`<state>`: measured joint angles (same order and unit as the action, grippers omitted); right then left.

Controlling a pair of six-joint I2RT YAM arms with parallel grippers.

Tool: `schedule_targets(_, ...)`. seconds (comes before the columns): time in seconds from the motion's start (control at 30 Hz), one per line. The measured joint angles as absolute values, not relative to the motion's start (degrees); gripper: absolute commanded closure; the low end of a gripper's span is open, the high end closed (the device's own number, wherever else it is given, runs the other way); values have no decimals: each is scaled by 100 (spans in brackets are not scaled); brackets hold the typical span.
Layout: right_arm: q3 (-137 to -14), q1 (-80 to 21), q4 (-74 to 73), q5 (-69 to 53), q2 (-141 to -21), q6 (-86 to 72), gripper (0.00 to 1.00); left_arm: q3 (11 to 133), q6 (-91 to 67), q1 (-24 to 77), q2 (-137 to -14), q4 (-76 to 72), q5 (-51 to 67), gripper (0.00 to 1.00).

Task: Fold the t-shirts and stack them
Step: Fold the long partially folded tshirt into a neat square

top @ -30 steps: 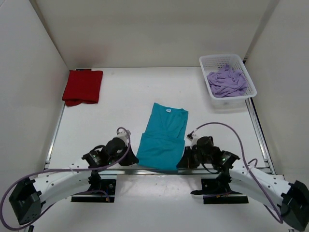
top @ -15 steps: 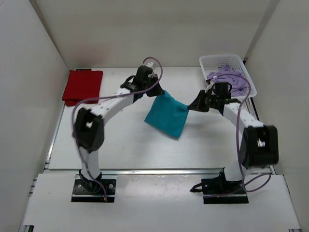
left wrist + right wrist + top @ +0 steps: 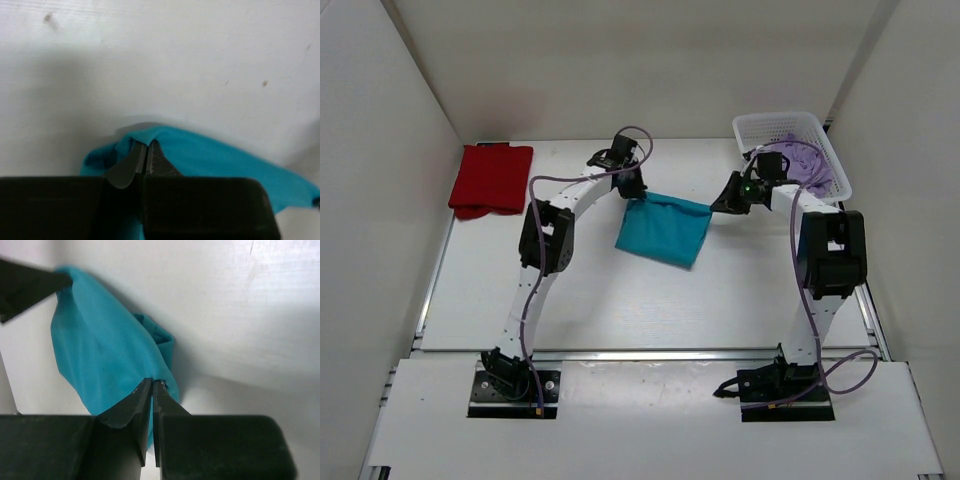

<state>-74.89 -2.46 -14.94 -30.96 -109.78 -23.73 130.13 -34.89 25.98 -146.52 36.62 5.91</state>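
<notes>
The teal-blue t-shirt (image 3: 662, 230) lies folded in half near the middle back of the table. My left gripper (image 3: 633, 194) is shut on its far left corner, seen up close in the left wrist view (image 3: 146, 143). My right gripper (image 3: 717, 207) is shut on its far right corner, seen in the right wrist view (image 3: 153, 381). The teal cloth (image 3: 105, 355) hangs between the two grippers. The red t-shirt (image 3: 491, 178) lies folded at the back left. The lavender t-shirt (image 3: 810, 160) is crumpled in the basket, partly hidden by the right arm.
A white lattice basket (image 3: 770, 124) stands at the back right corner. White walls close the table on the left, back and right. Both arms reach far forward over the table.
Both grippers have carried the near hem of the teal t-shirt to the back, folding it in half. In the last half second the cloth came down onto the table.
</notes>
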Motion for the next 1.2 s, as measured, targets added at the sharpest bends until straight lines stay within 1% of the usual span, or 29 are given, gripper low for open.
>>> schedule_targets(0.07,-7679,-233,-1470,-3131,-11118,-2373,95,12265,-3503,2556,-14208,3345,563,90)
schedule_targets(0.1,-7795,-222,-1472,-3138,-11203,-2370,90,11701,-3531,2521,-13863,3144,552,88)
schedule_targets(0.13,-7929,-226,-1476,-3135,-11297,-2370,79,11192,-3557,2473,-13537,2958,550,80)
schedule_targets(0.17,-8068,-244,-1498,-3133,-11395,-2362,74,10731,-3577,2414,-13246,2755,543,71)
schedule_targets(0.2,-8215,-252,-1538,-3118,-11478,-2329,62,10359,-3616,2338,-12978,2635,545,63)
schedule_targets(0.23,-8412,-263,-1621,-3103,-11579,-2279,61,10171,-3653,2255,-12811,2591,552,42)
schedule_targets(0.27,-8573,-279,-1669,-3089,-11640,-2239,61,10110,-3660,2158,-12726,2512,567,31)
schedule_targets(0.3,-8678,-301,-1704,-3074,-11673,-2209,61,10097,-3697,2067,-12700,2390,622,31)
schedule_targets(0.33,-8709,-336,-1717,-3046,-11666,-2180,65,10038,-3754,1981,-12674,2231,679,37)
schedule_targets(0.37,-8691,-381,-1719,-3020,-11616,-2150,73,9885,-3820,1918,-12608,2036,718,40)
schedule_targets(0.4,-8608,-432,-1680,-2978,-11546,-2115,77,9649,-3865,1852,-12510,1841,729,44)
schedule_targets(0.43,-8433,-515,-1627,-2939,-11426,-2110,87,9371,-3898,1798,-12383,1708,725,48)
schedule_targets(0.47,-8189,-617,-1559,-2912,-11264,-2112,97,9087,-3916,1769,-12243,1608,709,49)
schedule_targets(0.5,-7979,-733,-1544,-2908,-11122,-2078,100,8833,-3931,1772,-12103,1538,694,51)
schedule_targets(0.6,-7373,-1201,-1415,-2897,-10818,-2091,100,8130,-3975,1986,-11677,1229,652,53)
schedule_targets(0.73,-6700,-1678,-1151,-2976,-10796,-2126,100,7096,-4187,2606,-10967,467,705,54)
schedule_targets(0.87,-6274,-1638,-1011,-3002,-10844,-2165,100,6180,-4442,3103,-10597,-336,871,57)
schedule_targets(0.97,-6016,-1566,-613,-3146,-10807,-2257,100,5328,-4576,2998,-10565,-867,950,57)
schedule_targets(1.0,-5931,-1538,-497,-3190,-10779,-2272,100,4976,-4720,2864,-10525,-1264,1109,58)
schedule_targets(1.13,-5824,-1494,-427,-3262,-10674,-2287,100,4086,-4886,2480,-9970,-1857,1227,53)
schedule_targets(1.2,-5824,-1483,-469,-3269,-10593,-2287,100,3841,-4882,2451,-9708,-1894,1227,44)
